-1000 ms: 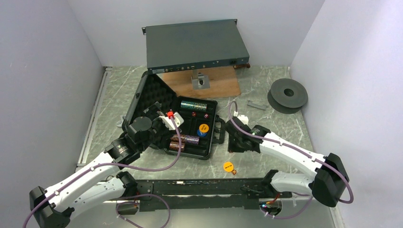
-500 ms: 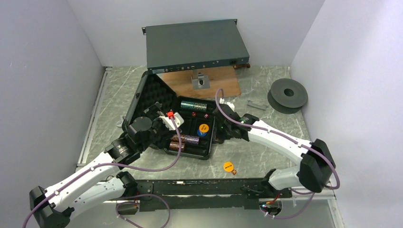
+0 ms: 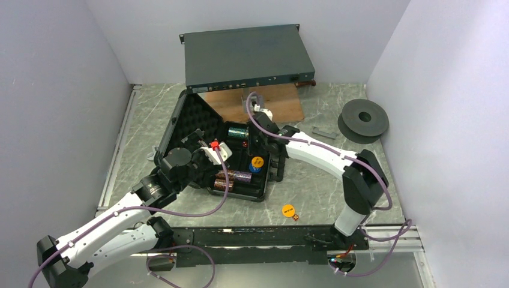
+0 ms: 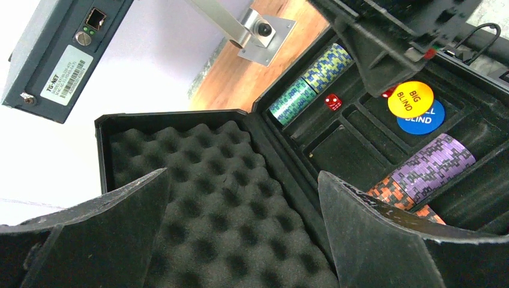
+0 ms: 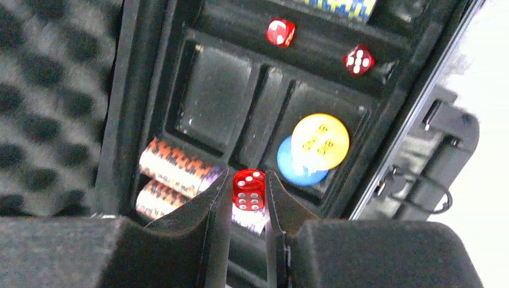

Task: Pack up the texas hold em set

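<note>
- The right claw (image 5: 247,180) is pinched shut on a red die (image 5: 248,189) and hangs over the open poker case (image 3: 180,120). From the wrist view it is above the chip row, just beside the blind buttons.
- Two more red dice (image 5: 280,31) (image 5: 359,60) lie in the far slot of the tray, which looks like the place for this one.
- I reckon the main risk is letting go here: the die would drop onto the purple and orange chips (image 5: 174,165) or the yellow Big Blind button (image 5: 320,141), and it could bounce out onto the table (image 3: 336,180).
- The grip is only at the fingertips, so a jerk on the way across could roll the die loose.
- The left claw (image 4: 242,175) is spread wide and holds nothing, and it sits right over the foam lid (image 4: 198,180). A nudge there might tip the lid onto the right arm.
- A yellow disc (image 3: 289,210) lies outside the case near the front rail, and it could be forgotten.
</note>
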